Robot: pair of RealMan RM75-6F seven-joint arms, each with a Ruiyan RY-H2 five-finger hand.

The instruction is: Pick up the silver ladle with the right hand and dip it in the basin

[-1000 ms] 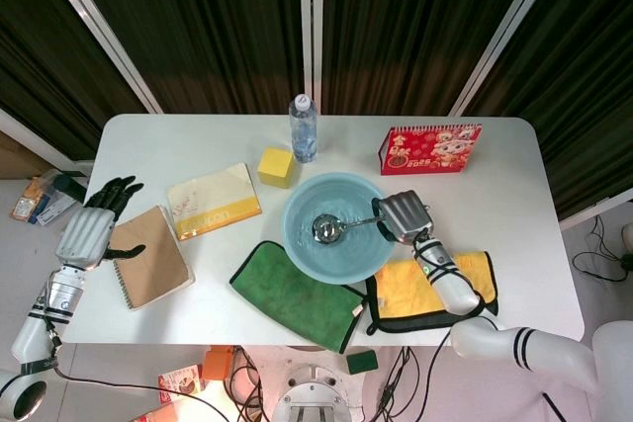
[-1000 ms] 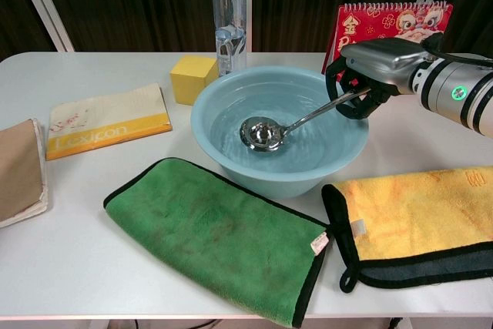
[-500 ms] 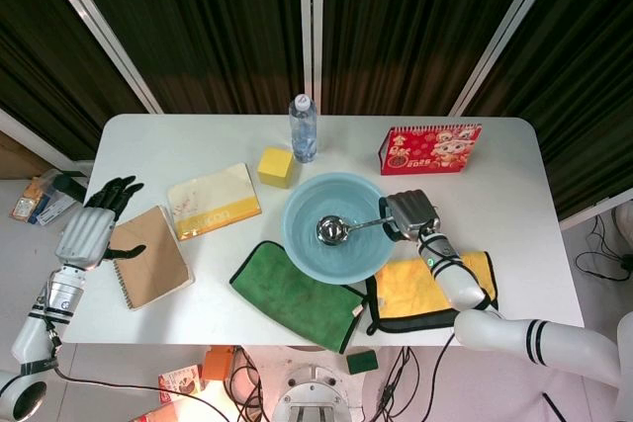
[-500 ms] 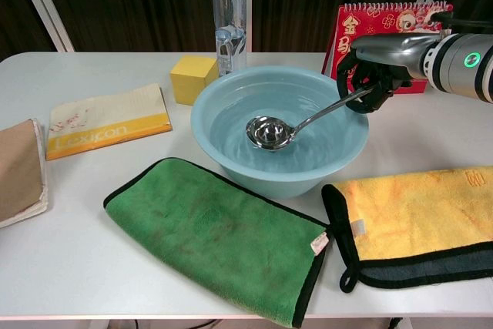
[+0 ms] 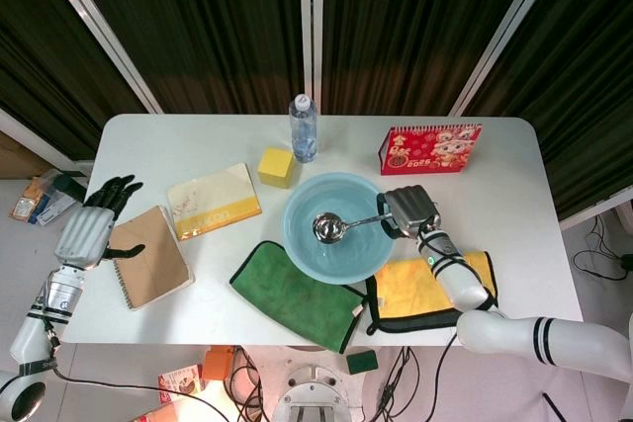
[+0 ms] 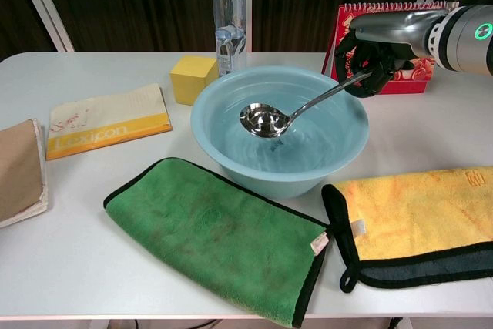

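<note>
The light blue basin (image 5: pixel 297 244) (image 6: pixel 223 156) holds water at the table's middle. My right hand (image 5: pixel 408 211) (image 6: pixel 375 45) grips the handle end of the silver ladle (image 5: pixel 329 227) (image 6: pixel 265 119) at the basin's right rim. The ladle's bowl hangs just above the water, dripping, with the handle slanting up to the hand. Far from all this, my left hand (image 5: pixel 91 229) hovers open over the table's left edge beside a brown notebook (image 5: pixel 150 256); the chest view does not show it.
A green cloth (image 6: pixel 216 233) lies in front of the basin, a yellow cloth (image 6: pixel 416 221) to its right. Behind stand a water bottle (image 6: pixel 229 13), a yellow block (image 6: pixel 192 78) and a red calendar (image 6: pixel 389 25). A yellow-striped booklet (image 6: pixel 104 119) lies left.
My right hand has risen and lifted the ladle's bowl out of the water, where it sat a second ago. The left hand has not moved.
</note>
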